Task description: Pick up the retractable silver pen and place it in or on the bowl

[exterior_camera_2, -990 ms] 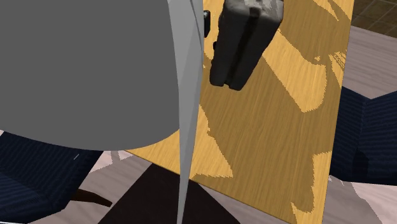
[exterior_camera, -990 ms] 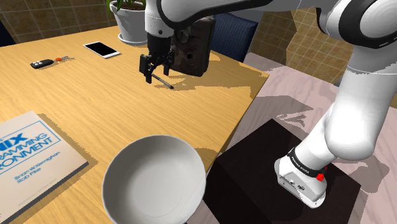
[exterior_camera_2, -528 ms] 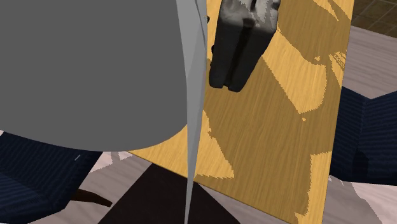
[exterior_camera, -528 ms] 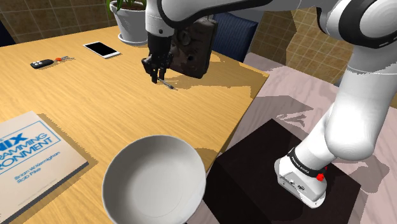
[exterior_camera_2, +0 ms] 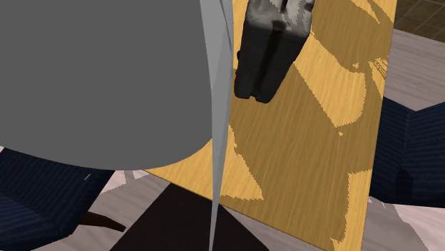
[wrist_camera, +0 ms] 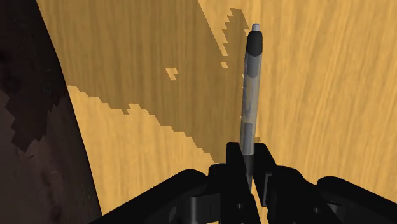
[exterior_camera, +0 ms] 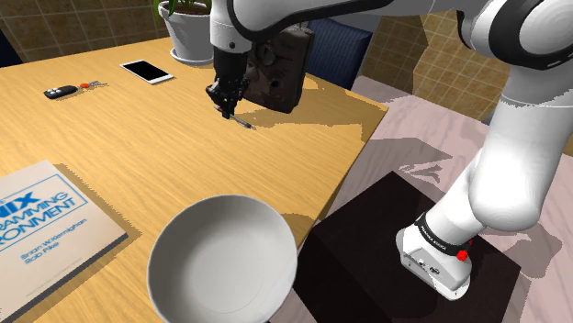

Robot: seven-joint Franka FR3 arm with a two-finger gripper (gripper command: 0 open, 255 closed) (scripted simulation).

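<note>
The silver pen (wrist_camera: 249, 95), with a dark clicker end, lies on the wooden table (exterior_camera: 138, 138) and points away from the hand. My gripper (wrist_camera: 248, 156) is shut on it, both black fingers pressed against the end of the barrel nearest the hand. In the shoulder view the gripper (exterior_camera: 227, 107) reaches straight down to the table beside a dark canister, and the pen (exterior_camera: 242, 121) sticks out below it. The white bowl (exterior_camera: 162, 240) stands empty at the table's near edge, well apart from the gripper.
A dark canister (exterior_camera: 275, 69) stands right behind the gripper. A phone (exterior_camera: 147, 71), a key fob (exterior_camera: 61, 92) and a plant pot (exterior_camera: 188, 32) sit at the far side, and a book (exterior_camera: 46, 220) near the bowl. A large grey curved surface (exterior_camera_2: 93, 71) is close to the second exterior camera.
The fingers stood wide apart around the pen a second ago and have closed onto it. The arm and the pen have moved only slightly.
</note>
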